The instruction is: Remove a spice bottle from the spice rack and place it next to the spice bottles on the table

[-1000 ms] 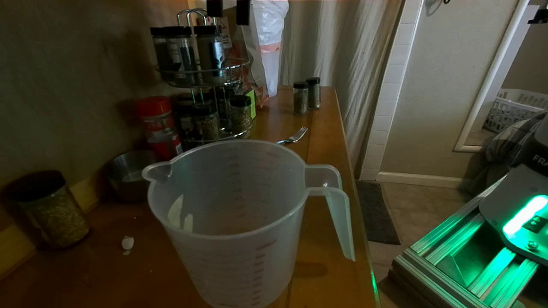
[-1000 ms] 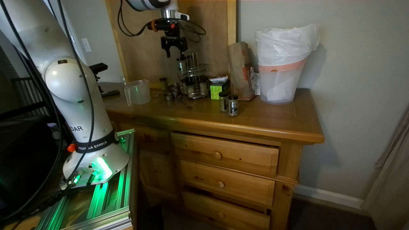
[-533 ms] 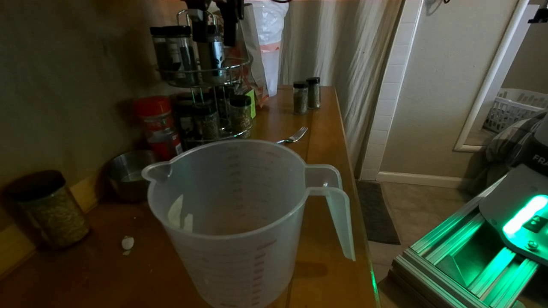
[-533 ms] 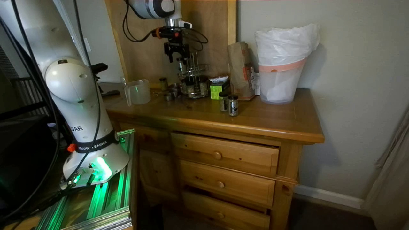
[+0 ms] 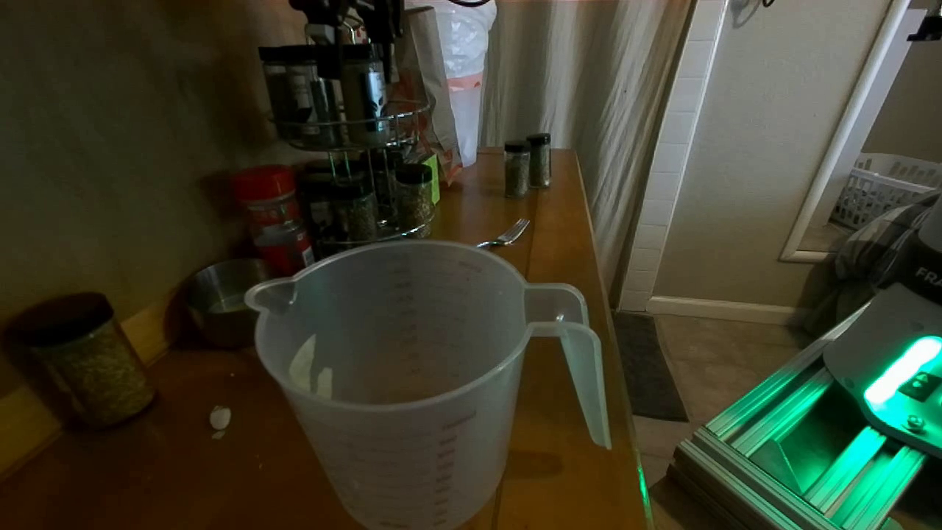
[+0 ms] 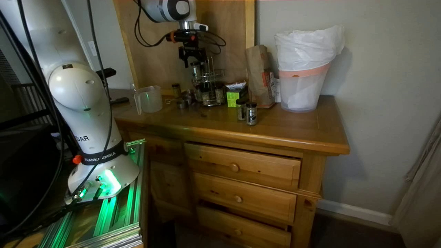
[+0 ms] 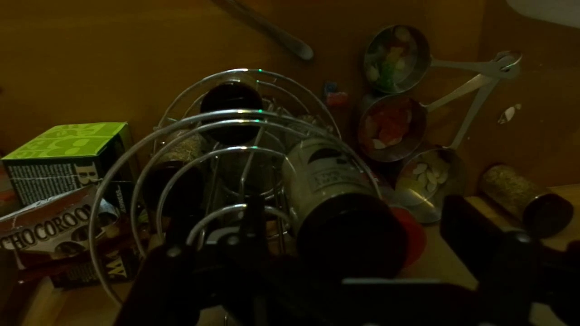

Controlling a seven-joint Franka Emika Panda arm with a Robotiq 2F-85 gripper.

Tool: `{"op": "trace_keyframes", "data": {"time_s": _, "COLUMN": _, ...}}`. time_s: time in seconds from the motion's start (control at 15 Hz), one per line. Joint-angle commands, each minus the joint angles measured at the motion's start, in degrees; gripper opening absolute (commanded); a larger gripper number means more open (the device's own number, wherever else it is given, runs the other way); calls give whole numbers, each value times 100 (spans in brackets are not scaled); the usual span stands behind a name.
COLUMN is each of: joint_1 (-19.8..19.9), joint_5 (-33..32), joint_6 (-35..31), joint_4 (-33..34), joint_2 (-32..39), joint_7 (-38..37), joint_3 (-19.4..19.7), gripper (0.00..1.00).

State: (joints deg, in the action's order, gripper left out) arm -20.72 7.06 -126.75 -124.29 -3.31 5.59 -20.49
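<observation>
Clearance could burn you here: your black two-finger gripper (image 7: pixel 353 203) is spread wide, holding nothing, straddling the clear, black-lidded round spice bottle (image 7: pixel 337 194) up top on the shiny chrome wire rack (image 7: pixel 240 148), and the rack-side finger (image 7: pixel 254 217) might hook it when you squeeze or lift, tipping the lot. Wrist view's so dark down low you can't tell if that finger's touching the rack or how deep you'd grip.

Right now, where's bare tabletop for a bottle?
Bare: tabletop right of the two spice bottles in an exterior view, in front of bin; between fork and front edge. Crowded: around spice rack, green box, measuring cups, claw.
</observation>
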Motion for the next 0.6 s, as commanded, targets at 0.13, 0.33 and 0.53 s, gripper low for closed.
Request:
{"op": "trace_keyframes", "data": {"time_s": 0.13, "joint_1": -1, "joint_5": -416, "joint_6": 5, "joint_4": 164, "joint_2": 105, "joint_7": -292, "joint_3": -33, "gripper": 87}}
{"op": "trace_keyframes", "data": {"time_s": 0.33, "joint_1": -9, "joint_5": -552, "joint_6": 6, "joint_4": 175, "joint_2": 89, "joint_7": -368, "joint_3": -46, "gripper": 61}}
{"op": "trace_keyframes", "data": {"time_s": 0.53, "joint_1": -42, "joint_5": -723, "joint_6": -3, "joint_4": 193, "joint_2": 55, "joint_7": -427, "joint_3": -99, "gripper": 38}}
